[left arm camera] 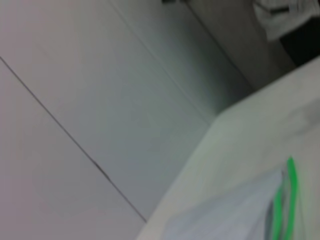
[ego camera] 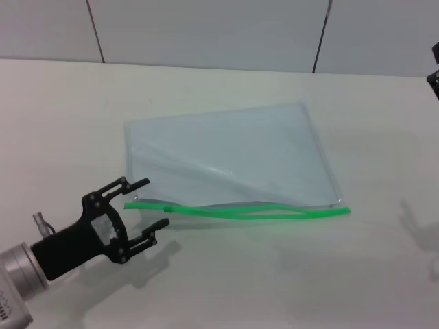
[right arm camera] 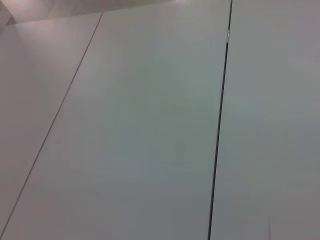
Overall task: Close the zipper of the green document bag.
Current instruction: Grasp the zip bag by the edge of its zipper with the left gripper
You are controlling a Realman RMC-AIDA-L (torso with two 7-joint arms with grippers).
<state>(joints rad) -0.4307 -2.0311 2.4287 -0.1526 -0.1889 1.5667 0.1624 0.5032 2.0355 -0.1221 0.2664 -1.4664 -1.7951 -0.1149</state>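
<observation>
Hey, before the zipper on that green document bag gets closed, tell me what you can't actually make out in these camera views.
- Right gripper: cut off by the head view's right edge; fingers not visible. The right wrist view shows only wall panels.
- Zipper slider: too small in the head view to place with certainty.
- Green document bag: blurred and cut off by the frame edge in the left wrist view.
- Left gripper: its fingers are absent from the left wrist view.
</observation>
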